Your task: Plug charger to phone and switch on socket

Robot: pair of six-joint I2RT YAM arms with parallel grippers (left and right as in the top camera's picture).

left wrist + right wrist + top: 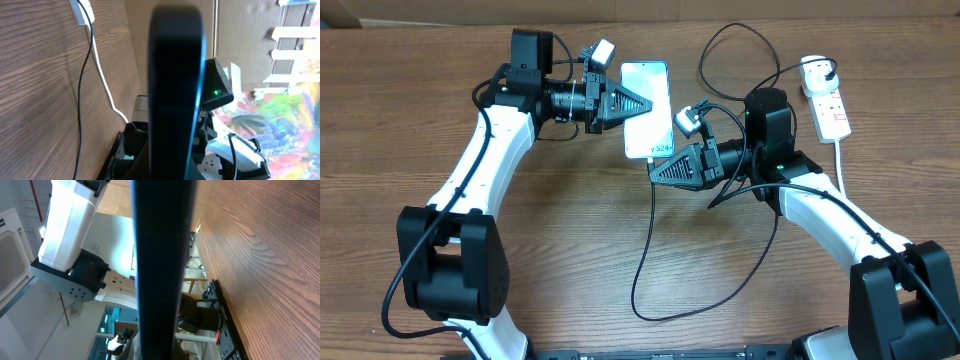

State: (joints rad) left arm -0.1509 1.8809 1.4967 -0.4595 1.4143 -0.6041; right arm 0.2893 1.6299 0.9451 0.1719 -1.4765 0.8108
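Observation:
The phone [642, 85] is held up above the wooden table with its light-blue screen up. My left gripper [648, 104] is shut, and its tip sits over the middle of the screen. The charger's thin black cable [645, 250] runs from the phone's near edge down into a loop. My right gripper [654, 172] is shut, its tip right at that cable just below the phone; a pinch on it cannot be made out. The charger's white plug [815, 70] sits in the socket [831, 108] at the far right. Each wrist view shows mostly its own closed fingers [175, 75] [160, 255] as a dark column.
The socket's thick white cord [841, 160] runs toward the table's front beside my right arm. Another stretch of black cable [720, 40] loops behind the right arm. In the left wrist view, the white cord [102, 80] and black cable [82, 100] lie on the wood.

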